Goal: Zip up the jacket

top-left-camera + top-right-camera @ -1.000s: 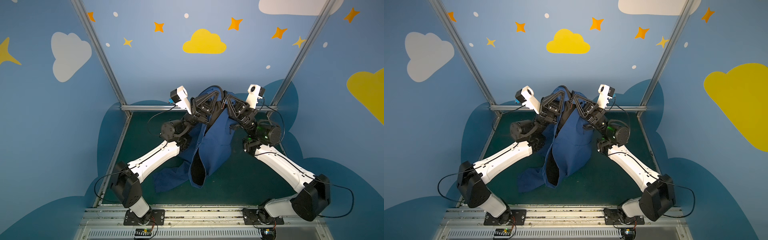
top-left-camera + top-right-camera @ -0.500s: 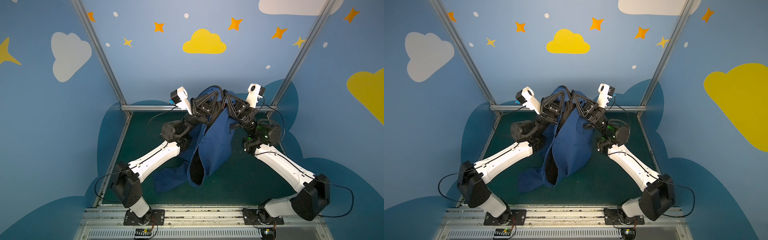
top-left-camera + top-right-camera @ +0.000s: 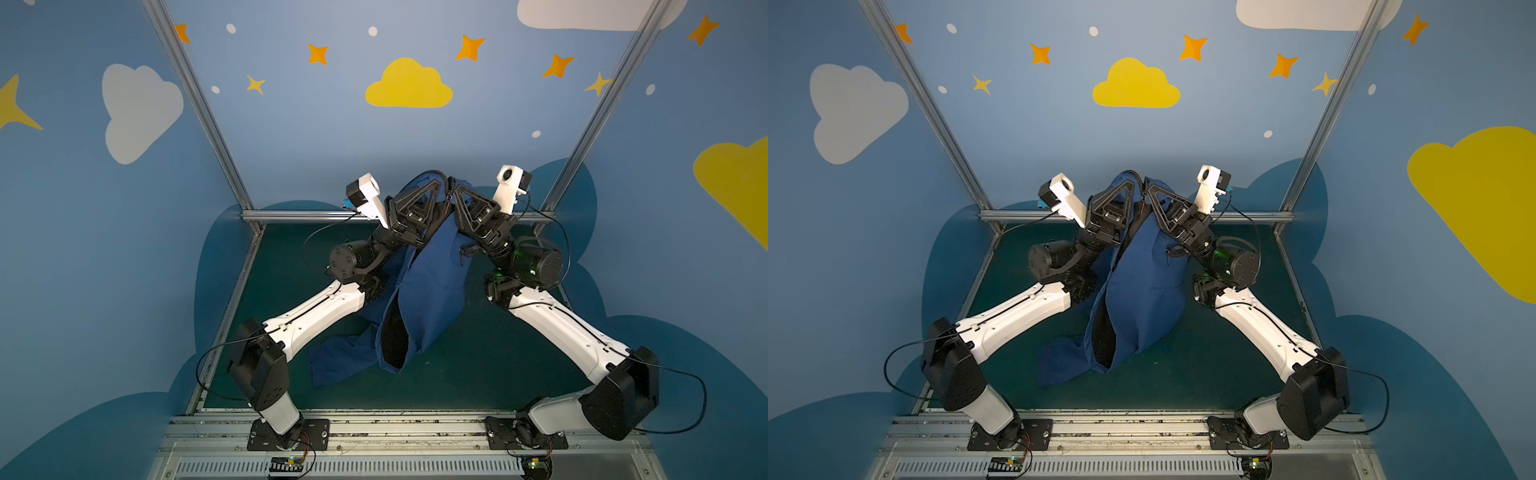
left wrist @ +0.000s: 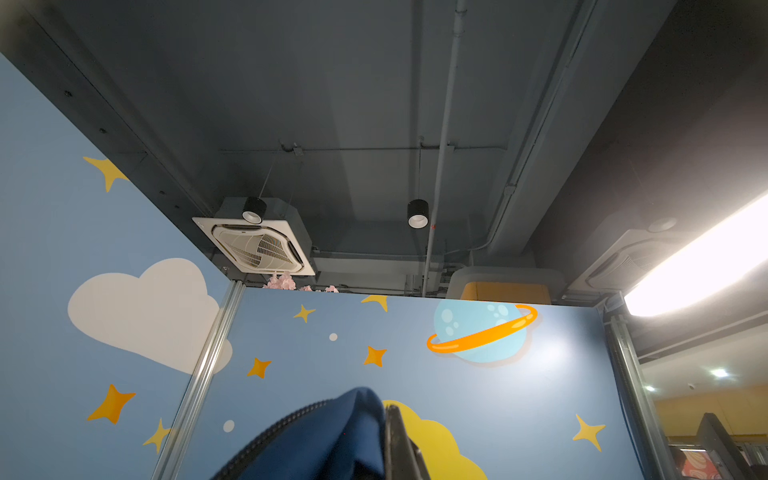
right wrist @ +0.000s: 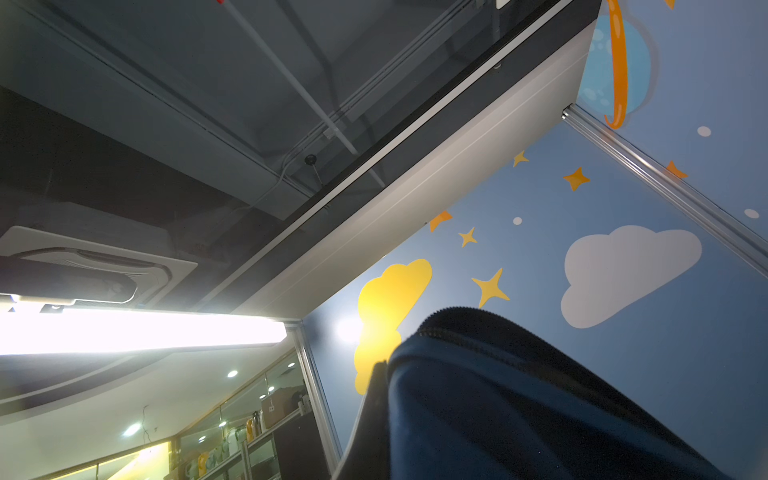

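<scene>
The navy blue jacket [image 3: 432,286] [image 3: 1142,291] hangs from both raised grippers. Its hem and one sleeve [image 3: 336,361] rest on the green table. The front is open, and the black lining [image 3: 395,340] shows in the gap. My left gripper [image 3: 439,183] [image 3: 1135,178] is shut on the jacket's top edge. My right gripper [image 3: 455,186] [image 3: 1148,188] is shut on the same edge right beside it, tips almost touching. In the left wrist view, blue cloth with zipper teeth [image 4: 324,440] lies against one finger [image 4: 397,440]. The right wrist view shows cloth [image 5: 498,407] beside a finger [image 5: 374,407].
The green table surface [image 3: 498,365] is bounded by an aluminium rail [image 3: 299,215] at the back and slanted frame posts [image 3: 195,104] at both sides. Blue painted walls enclose the cell. Both arm bases [image 3: 286,432] sit on the front rail.
</scene>
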You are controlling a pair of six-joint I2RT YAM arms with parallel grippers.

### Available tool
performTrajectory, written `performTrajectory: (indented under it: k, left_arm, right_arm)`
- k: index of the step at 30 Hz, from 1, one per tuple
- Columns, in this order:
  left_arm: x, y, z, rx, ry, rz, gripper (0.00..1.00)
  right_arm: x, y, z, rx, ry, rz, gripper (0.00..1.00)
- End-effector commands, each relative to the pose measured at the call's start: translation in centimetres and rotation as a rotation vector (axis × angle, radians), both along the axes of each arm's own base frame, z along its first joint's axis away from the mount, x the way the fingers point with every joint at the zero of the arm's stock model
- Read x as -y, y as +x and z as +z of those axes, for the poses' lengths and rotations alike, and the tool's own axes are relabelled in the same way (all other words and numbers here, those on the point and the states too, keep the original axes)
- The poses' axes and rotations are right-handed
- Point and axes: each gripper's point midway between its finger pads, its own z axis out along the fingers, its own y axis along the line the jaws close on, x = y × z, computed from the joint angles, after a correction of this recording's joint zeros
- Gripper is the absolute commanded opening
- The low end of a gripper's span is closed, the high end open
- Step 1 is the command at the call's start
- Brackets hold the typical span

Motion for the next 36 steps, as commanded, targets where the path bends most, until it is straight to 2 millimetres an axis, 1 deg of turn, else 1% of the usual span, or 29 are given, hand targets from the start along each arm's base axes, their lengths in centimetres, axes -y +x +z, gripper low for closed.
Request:
performTrajectory:
  k: [1, 7, 12, 16, 20, 22, 23, 24, 25, 27, 29, 30, 31, 34, 36]
  left_arm:
    - [-0.2, -0.9, 0.5, 0.025, -0.019, -0.02, 0.03]
    - [-0.3, -1.2, 0.5, 0.027, -0.016, -0.019, 0.03]
    - [-0.4, -1.4, 0.1, 0.024, -0.007, -0.017, 0.03]
    - [-0.3, -1.1, -0.7, 0.013, 0.007, 0.004, 0.03]
    - [0.2, -0.6, -1.3, 0.003, 0.022, 0.011, 0.03]
    - [0.3, 0.9, -2.0, -0.056, 0.016, 0.043, 0.03]
    - [0.6, 1.8, -2.7, -0.084, 0.031, 0.068, 0.03]
    - [1.0, 2.8, -3.5, -0.108, 0.059, 0.091, 0.03]
    - [1.4, 3.8, -4.4, -0.135, 0.095, 0.105, 0.03]
    - [2.7, 6.7, -6.8, -0.222, 0.195, 0.125, 0.03]
    - [3.6, 9.2, -8.7, -0.262, 0.263, 0.136, 0.03]
    - [3.5, 10.3, -9.0, -0.278, 0.269, 0.133, 0.03]
    - [3.6, 11.2, -9.1, -0.282, 0.275, 0.125, 0.03]
    - [3.5, 13.8, -7.4, -0.281, 0.306, 0.092, 0.03]
    - [3.4, 14.6, -4.9, -0.232, 0.317, 0.088, 0.03]
  right_arm:
    - [2.0, -2.6, 3.2, 0.117, 0.09, -0.011, 0.0]
    - [2.6, -1.9, 3.1, 0.108, 0.092, -0.039, 0.0]
    - [3.2, -0.7, 3.0, 0.094, 0.094, -0.066, 0.0]
    - [3.3, -0.8, 3.8, 0.108, 0.102, -0.051, 0.0]
    - [3.4, -0.5, 3.7, 0.099, 0.104, -0.057, 0.0]
    - [3.4, 0.0, 3.4, 0.082, 0.108, -0.065, 0.0]
    - [3.4, 0.3, 3.1, 0.077, 0.104, -0.075, 0.0]
    - [3.3, 1.0, 2.5, 0.066, 0.095, -0.095, 0.0]
    - [3.3, 1.7, 1.7, 0.053, 0.084, -0.115, 0.0]
    - [3.1, 3.9, 0.1, 0.02, 0.057, -0.158, 0.0]
    - [2.8, 5.5, -0.5, 0.039, 0.023, -0.186, 0.0]
    - [2.7, 6.6, -0.5, 0.05, 0.012, -0.197, 0.0]
    - [2.7, 7.5, -0.2, 0.063, 0.006, -0.205, 0.0]
    - [3.6, 10.4, 2.0, 0.114, 0.044, -0.241, 0.0]
    - [4.5, 11.8, 4.2, 0.171, 0.091, -0.255, 0.0]
